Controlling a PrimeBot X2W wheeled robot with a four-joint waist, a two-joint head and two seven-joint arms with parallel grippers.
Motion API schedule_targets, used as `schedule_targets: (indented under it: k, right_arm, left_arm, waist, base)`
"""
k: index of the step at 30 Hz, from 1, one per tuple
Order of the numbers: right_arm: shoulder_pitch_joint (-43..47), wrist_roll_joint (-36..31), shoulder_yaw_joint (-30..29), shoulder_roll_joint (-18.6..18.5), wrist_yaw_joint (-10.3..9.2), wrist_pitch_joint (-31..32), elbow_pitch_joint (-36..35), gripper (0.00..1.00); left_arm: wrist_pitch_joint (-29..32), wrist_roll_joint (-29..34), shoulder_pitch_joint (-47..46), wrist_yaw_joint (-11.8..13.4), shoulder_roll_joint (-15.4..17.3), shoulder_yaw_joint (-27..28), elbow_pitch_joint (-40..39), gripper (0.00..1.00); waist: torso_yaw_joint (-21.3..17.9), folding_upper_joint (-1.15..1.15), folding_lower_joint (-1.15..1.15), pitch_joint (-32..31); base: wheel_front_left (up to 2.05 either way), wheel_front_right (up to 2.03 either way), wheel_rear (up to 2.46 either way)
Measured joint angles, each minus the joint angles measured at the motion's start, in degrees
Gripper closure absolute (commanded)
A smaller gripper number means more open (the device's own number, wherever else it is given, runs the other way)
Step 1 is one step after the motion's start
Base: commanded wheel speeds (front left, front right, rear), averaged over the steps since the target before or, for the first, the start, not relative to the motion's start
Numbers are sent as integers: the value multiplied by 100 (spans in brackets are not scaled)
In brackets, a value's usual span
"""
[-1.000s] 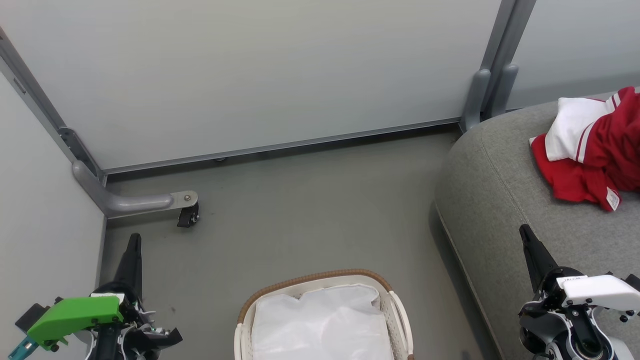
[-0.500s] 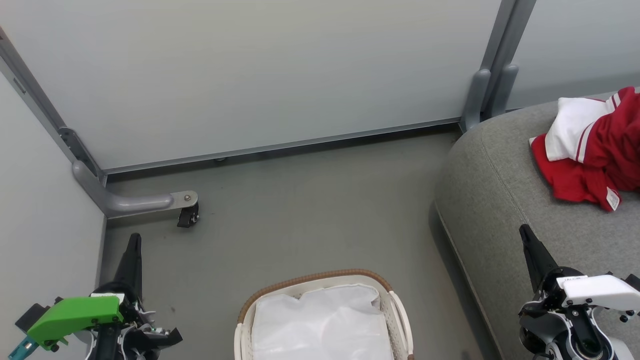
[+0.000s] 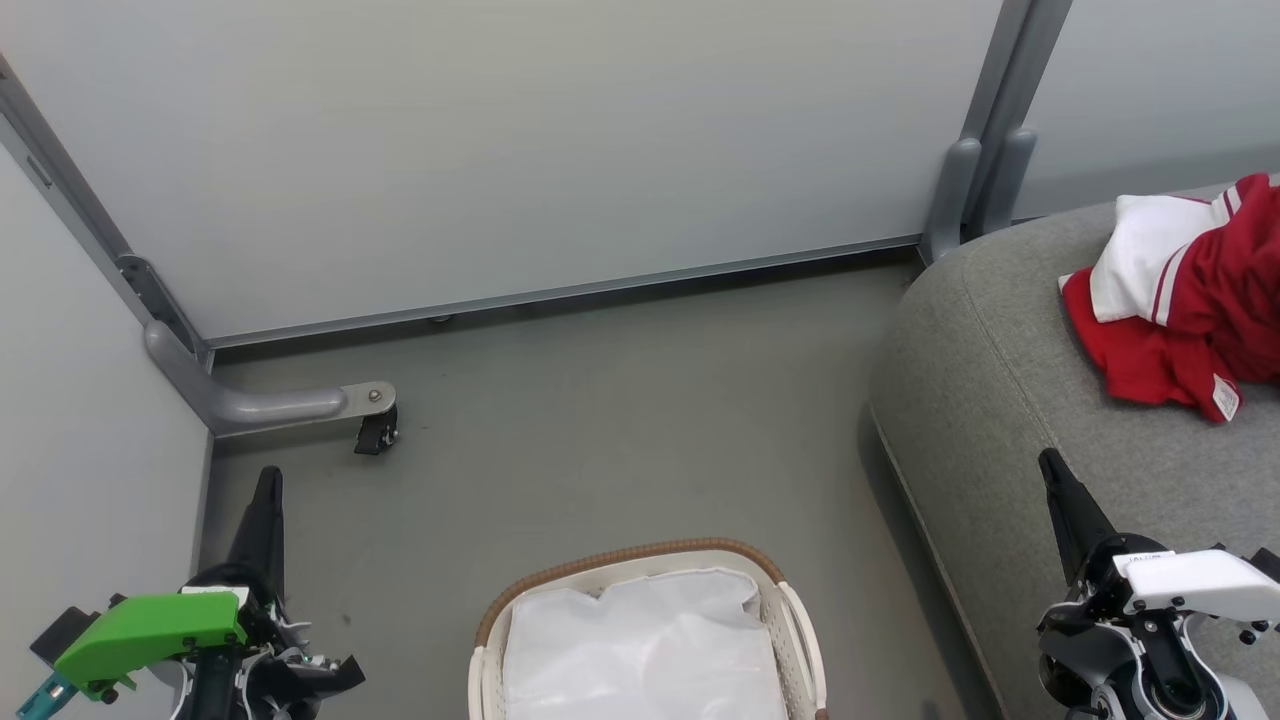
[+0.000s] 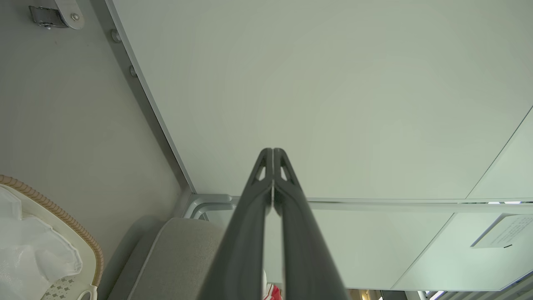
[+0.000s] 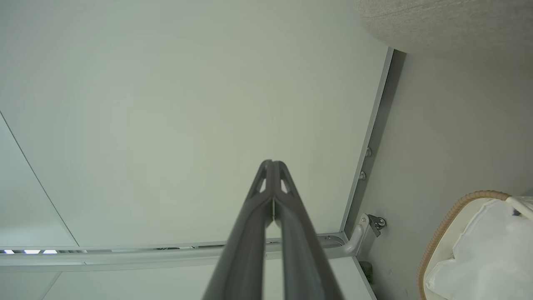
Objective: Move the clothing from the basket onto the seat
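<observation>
1. Red and white soft sports clothing [image 3: 1190, 300] lies in one crumpled heap on the large grey fabric seat [image 3: 1000, 420], at the right. Its small white sewn tag [image 3: 1224, 398] carries print too small to read.
2. One oval cream perforated plastic basket [image 3: 630, 556] with a brown woven rim stands on the grey floor [image 3: 620, 440] beside the seat, holding a plain white plastic liner [image 3: 640, 650].
3. Two hands: the left hand [image 3: 267, 480] and the right hand [image 3: 1050, 462] each have dark fingers pressed together, apart from the clothing.
</observation>
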Motion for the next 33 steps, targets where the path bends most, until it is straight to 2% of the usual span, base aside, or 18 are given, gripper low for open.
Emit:
schedule_targets:
  k: [33]
  right_arm:
    - [0, 0, 0, 0, -1, 0, 0, 100]
  left_arm:
    - [0, 0, 0, -1, 0, 0, 0, 100]
  waist:
    - [0, 0, 0, 0]
  base:
    - [0, 0, 0]
